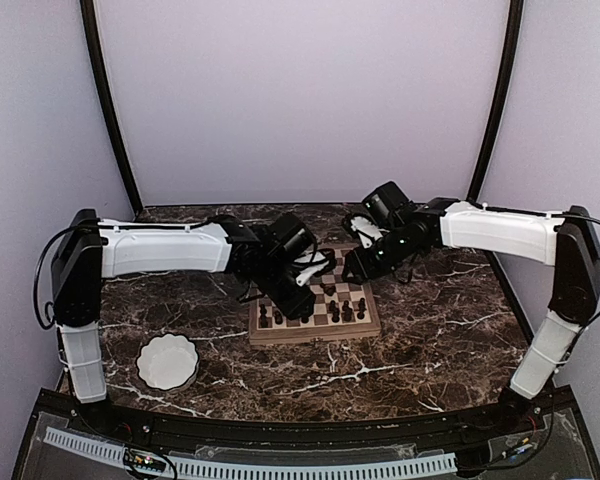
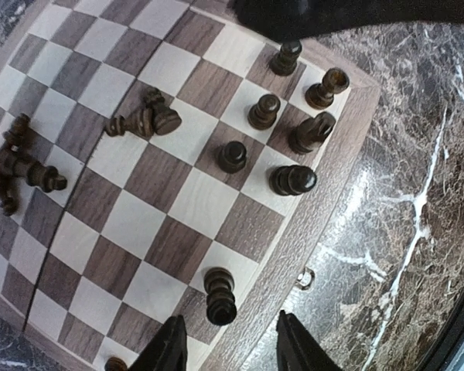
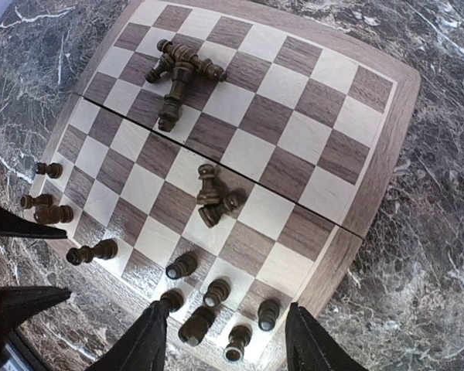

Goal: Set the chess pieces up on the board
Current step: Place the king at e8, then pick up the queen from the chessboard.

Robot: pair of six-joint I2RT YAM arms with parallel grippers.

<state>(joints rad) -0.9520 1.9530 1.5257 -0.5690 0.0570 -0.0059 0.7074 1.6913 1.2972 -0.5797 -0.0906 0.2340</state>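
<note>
The wooden board (image 1: 315,322) lies mid-table. My left gripper (image 1: 305,290) hovers over its left part, open and empty; in its wrist view the gripper (image 2: 228,352) has one upright dark piece (image 2: 220,295) just ahead of it near the rim. Several chess pieces (image 2: 294,179) stand in the corner beyond, and two pieces (image 2: 143,120) lie fallen. My right gripper (image 1: 365,262) is above the board's right side, open and empty; in its wrist view the gripper (image 3: 228,344) straddles several standing pieces (image 3: 216,292). A fallen pair (image 3: 214,199) and a pile (image 3: 178,73) lie farther on.
A white scalloped bowl (image 1: 167,360) sits on the dark marble table (image 1: 430,330) at the near left. The left gripper's black fingers (image 3: 23,301) show at the left edge of the right wrist view, close to the board's rim (image 3: 387,154). Purple walls enclose the cell.
</note>
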